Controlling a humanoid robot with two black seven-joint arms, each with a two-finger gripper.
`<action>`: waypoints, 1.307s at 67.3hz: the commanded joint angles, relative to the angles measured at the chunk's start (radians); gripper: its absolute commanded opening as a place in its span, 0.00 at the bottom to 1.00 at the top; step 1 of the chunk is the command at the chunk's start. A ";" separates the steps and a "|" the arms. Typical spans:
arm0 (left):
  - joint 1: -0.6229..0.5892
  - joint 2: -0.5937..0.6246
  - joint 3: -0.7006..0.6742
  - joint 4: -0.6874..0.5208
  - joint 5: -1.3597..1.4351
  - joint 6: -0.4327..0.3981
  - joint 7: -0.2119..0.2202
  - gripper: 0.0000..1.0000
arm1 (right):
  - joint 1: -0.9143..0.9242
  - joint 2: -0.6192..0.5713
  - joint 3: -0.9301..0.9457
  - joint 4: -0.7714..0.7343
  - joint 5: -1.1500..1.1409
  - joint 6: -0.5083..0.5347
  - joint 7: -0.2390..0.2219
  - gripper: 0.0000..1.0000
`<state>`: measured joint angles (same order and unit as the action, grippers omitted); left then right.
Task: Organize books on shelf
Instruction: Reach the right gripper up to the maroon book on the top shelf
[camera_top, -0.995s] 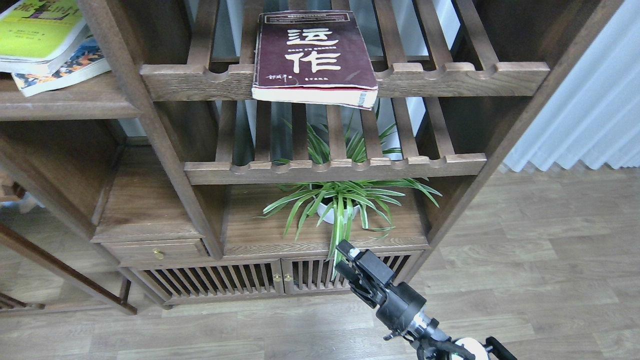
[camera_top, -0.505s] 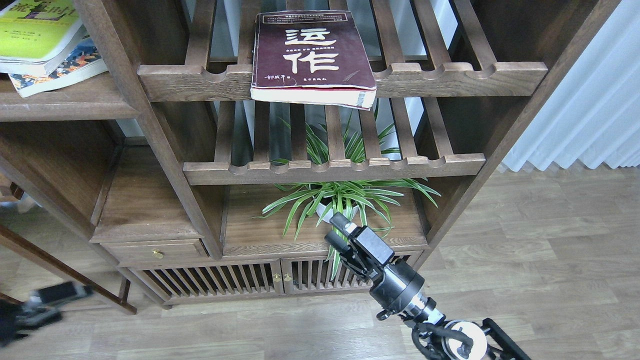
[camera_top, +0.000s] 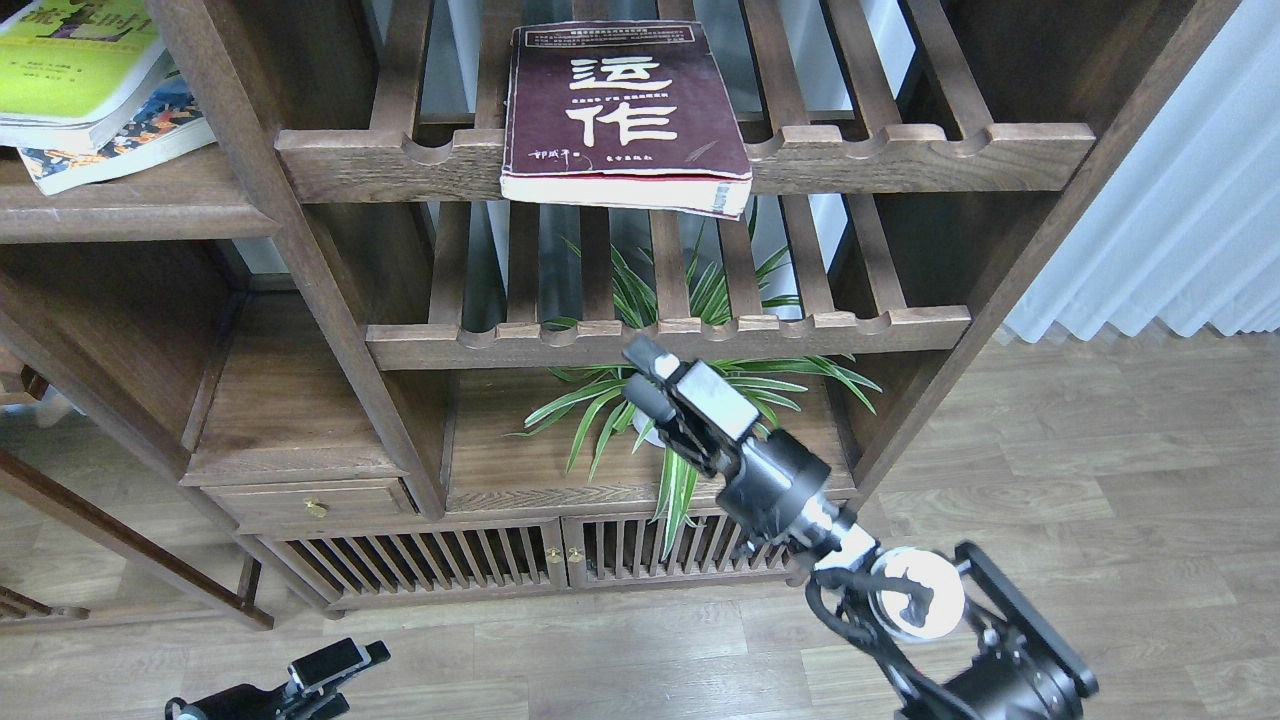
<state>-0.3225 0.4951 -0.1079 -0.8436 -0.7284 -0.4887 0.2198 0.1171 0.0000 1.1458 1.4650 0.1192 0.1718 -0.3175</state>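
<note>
Maroon paperback (camera_top: 625, 115): laid flat, cover up, on the upper slatted rack (camera_top: 900, 155), its near edge overhanging the scalloped rail. The rack is open-slatted, so it is judged a poor resting place and the book the one left to be moved. Cover lettering: two large white characters, 运作; smaller white lines beneath and a band of text at the top are too small to be read.

Yellow-green book (camera_top: 70, 65): stacked flat on a smaller book (camera_top: 130, 140) with a blue picture, both on the solid shelf (camera_top: 130, 205) at upper left, cut off by the frame edge. These two are judged already put away. Dark characters are seen on the green cover but are cropped; no "300" can be made out.

Right hand (camera_top: 645, 375): raised before the lower rack (camera_top: 670, 335), in front of a potted plant (camera_top: 690, 400), well below the maroon book and touching nothing. Its fingers (camera_top: 650, 355) are seen nearly end-on; they are open.

Left hand (camera_top: 345, 665): low at the bottom edge, over the floor (camera_top: 1100, 480), holding nothing visible; small and dark, but open too.
</note>
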 joint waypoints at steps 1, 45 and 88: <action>0.006 0.000 -0.001 0.000 0.001 0.000 0.001 0.99 | 0.041 0.000 0.000 0.029 -0.003 -0.069 0.005 0.97; 0.026 -0.009 -0.001 0.052 0.006 0.000 0.003 0.99 | 0.200 0.000 0.006 0.124 -0.027 -0.247 0.051 0.97; 0.033 -0.010 -0.001 0.087 0.004 0.000 0.001 0.99 | 0.352 0.000 0.066 0.060 -0.065 -0.426 0.058 0.97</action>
<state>-0.2899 0.4853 -0.1086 -0.7566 -0.7241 -0.4888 0.2209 0.4419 0.0000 1.1906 1.5534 0.0762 -0.2086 -0.2621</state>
